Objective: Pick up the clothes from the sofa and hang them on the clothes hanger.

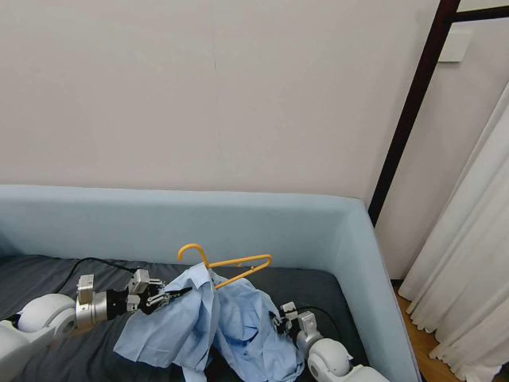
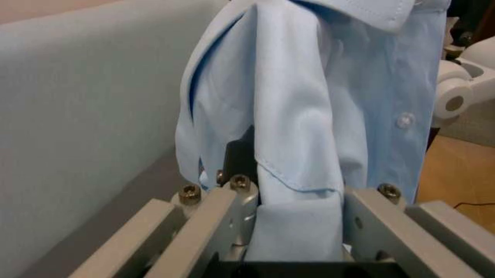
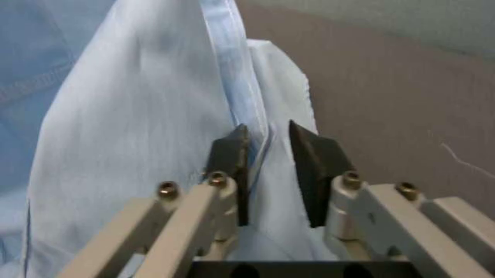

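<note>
Setting: a pale blue sofa [image 1: 238, 219] with a dark grey seat cushion [image 1: 48, 274], against a plain wall.
Shirt: a light blue shirt [image 1: 238, 318] hangs in loose folds just above the seat, partly draped over the hanger, between the two grippers.
Hanger: a yellow hanger [image 1: 238, 263] pokes out of the top of the shirt at a tilt. Its hook is free in the air and one arm is bare. Nothing visible holds it but the cloth.
Left gripper: the left gripper [image 1: 169, 297] reaches in from the left at the shirt's side. In the left wrist view a thick fold fills the space between its jaws, so it seems clamped on the cloth, though the far pad is hidden behind fabric.
Right gripper: the right gripper [image 1: 276, 321] sits low at the shirt's other side. Its dark pads [image 3: 230, 162] stand narrowly apart on either side of the buttoned front edge, not yet pinching it.
Risk, hanger: being tilted and unsupported, the hanger could slide out of the shirt if either side is tugged.
Risk, grip: the right jaws could close on air or on only the thin edge, letting that side drop.
Risk, cloth: uneven pulling could drag the shirt off the hanger's covered arm.
</note>
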